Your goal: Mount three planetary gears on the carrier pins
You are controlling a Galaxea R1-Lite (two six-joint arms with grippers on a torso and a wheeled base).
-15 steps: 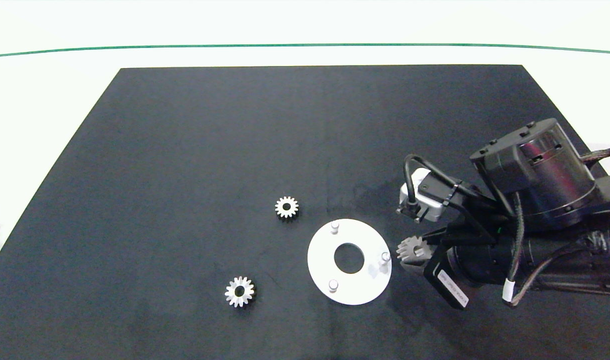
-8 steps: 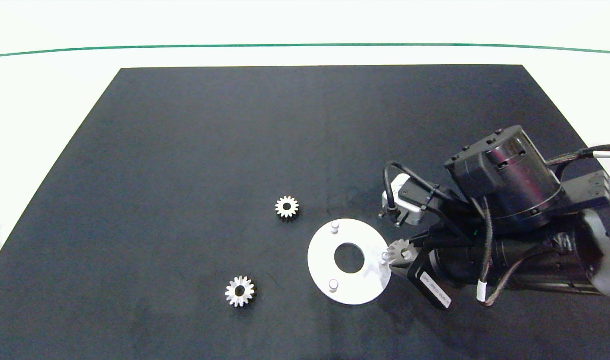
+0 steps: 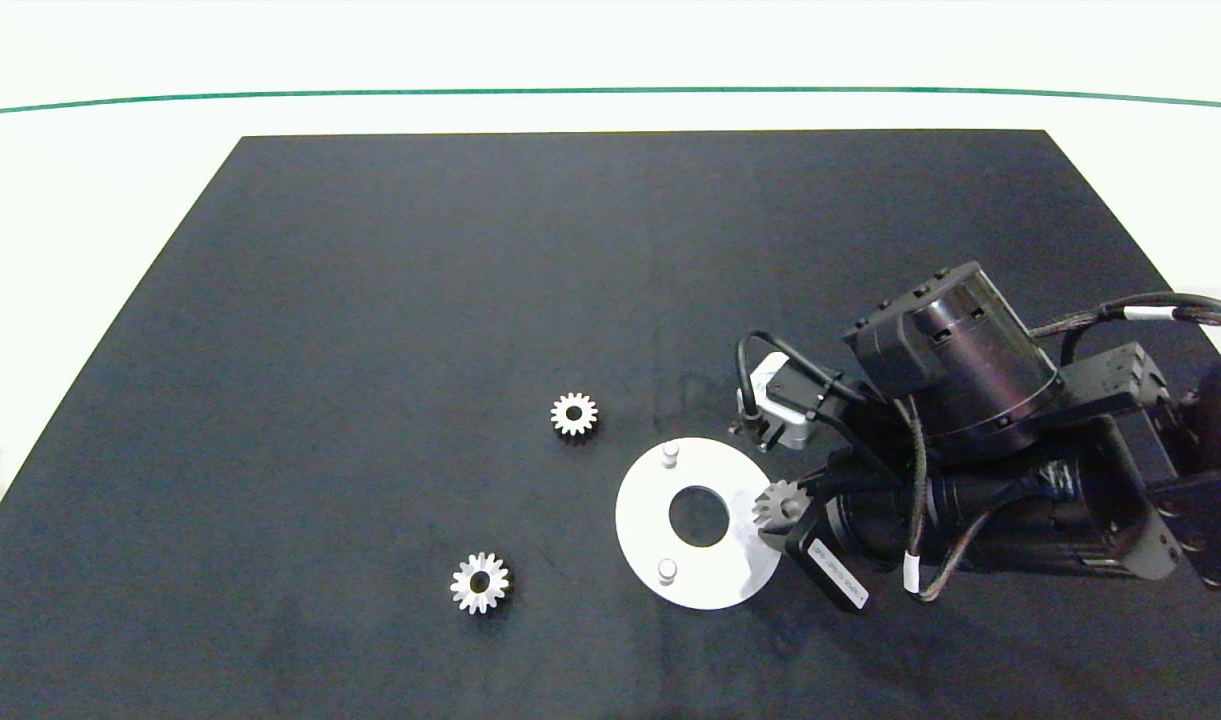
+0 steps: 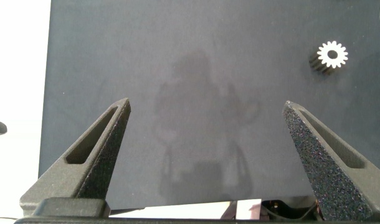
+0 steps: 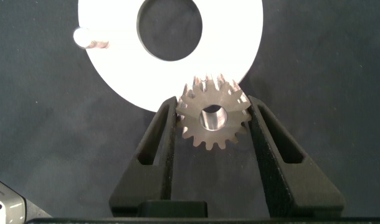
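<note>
Over the white disc's (image 3: 638, 520) three o'clock edge, the right gripper (image 5: 212, 121) is pinching one planetary gear (image 3: 778, 502) by its toothed rim above a pin; small, rigid, likely slippery metal. The left gripper (image 4: 205, 134) is hanging released, holding nothing.

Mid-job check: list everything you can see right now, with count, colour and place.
Mat: one, black, covers most of the white table.
Disc: one, white, centre-right of mat.
Pins: two visible, whitish, on disc: far, near; third hidden under held gear.
Gears: three, silver: one beyond disc, one near-left, one held over disc's right edge.
Right pincer: shut on the held gear.
Left pincer: open, empty, above the mat.
</note>
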